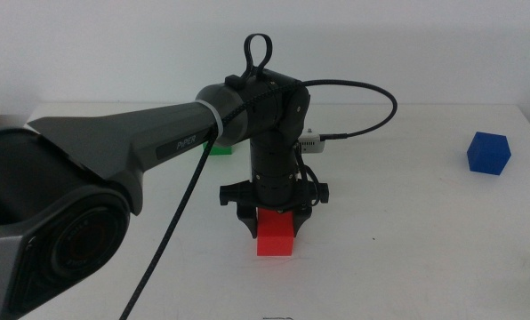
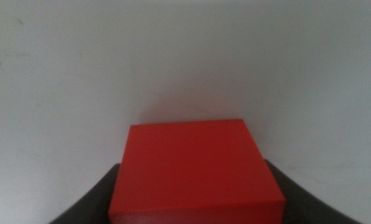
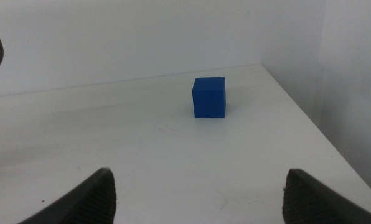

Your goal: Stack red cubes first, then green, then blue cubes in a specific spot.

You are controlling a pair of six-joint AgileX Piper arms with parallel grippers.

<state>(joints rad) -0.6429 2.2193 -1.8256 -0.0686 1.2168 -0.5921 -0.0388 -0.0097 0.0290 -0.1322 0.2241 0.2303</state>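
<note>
Left gripper (image 1: 275, 220) pinches red cube (image 1: 275, 236); its arm (image 1: 158, 142) hides green cube (image 1: 219, 149).

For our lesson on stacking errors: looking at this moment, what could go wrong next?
1. The left gripper has its jaws around the red cube; opening unevenly could nudge it.
2. The green cube is mostly hidden behind the arm, so picking it may be awkward.
3. The blue cube sits near the table's edge.
</note>
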